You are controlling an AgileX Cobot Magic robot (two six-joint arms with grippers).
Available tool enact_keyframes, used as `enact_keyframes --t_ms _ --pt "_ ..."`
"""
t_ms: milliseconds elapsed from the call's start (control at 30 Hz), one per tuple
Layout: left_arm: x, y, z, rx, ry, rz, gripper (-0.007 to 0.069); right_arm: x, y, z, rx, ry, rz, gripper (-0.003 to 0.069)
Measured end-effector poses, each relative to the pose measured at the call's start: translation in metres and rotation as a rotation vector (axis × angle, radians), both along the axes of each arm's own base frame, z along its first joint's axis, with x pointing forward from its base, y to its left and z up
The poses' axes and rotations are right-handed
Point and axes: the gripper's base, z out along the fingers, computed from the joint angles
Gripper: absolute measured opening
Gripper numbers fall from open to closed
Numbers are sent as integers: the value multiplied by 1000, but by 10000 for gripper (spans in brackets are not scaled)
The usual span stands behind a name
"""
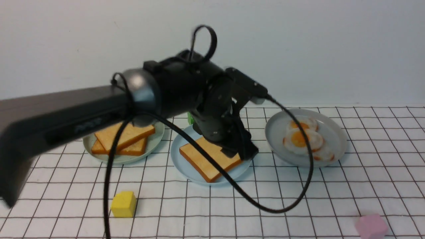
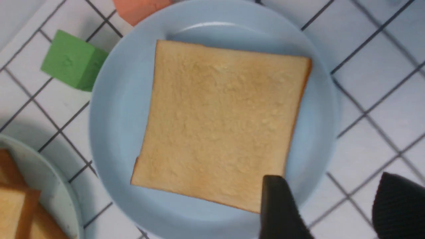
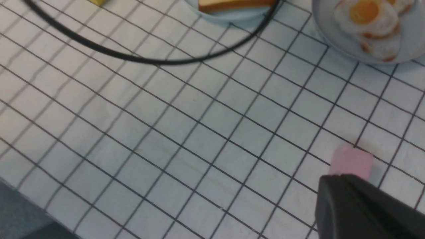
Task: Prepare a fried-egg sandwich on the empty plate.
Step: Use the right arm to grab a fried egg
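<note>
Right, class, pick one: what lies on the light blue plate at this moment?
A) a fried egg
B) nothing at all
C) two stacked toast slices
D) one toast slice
D: a single toast slice lies flat on the light blue plate with nothing on top of it. The fried eggs sit on the grey plate.

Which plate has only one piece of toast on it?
The light blue plate in the middle. The green plate holds two slices, and the grey plate holds eggs.
</note>
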Motion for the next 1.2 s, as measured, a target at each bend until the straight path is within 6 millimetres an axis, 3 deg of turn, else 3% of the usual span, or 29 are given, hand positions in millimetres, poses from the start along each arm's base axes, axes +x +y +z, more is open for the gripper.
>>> enact_keyframes --t_ms 33,167,300,400,700,1033,1200 --pt "-15 5 30 -59 -18 32 246 13 4 -5 -45 9 -12 31" --pt "-62 29 96 -166 -57 57 7 59 18 -21 -133 41 -82 32" --pt "-105 65 127 -237 -79 57 -13 110 18 -36 -158 88 -193 36" --pt "-140 97 124 -272 -74 55 -13 153 9 -51 -124 126 -293 38" --pt "-206 154 85 -477 -179 15 -13 248 -22 -102 126 240 -536 88" --pt "-222 168 100 -686 -385 -30 -13 322 -34 -166 291 370 -620 386" --pt "-222 167 99 -684 -383 -30 -13 341 -33 -182 333 394 -618 439"
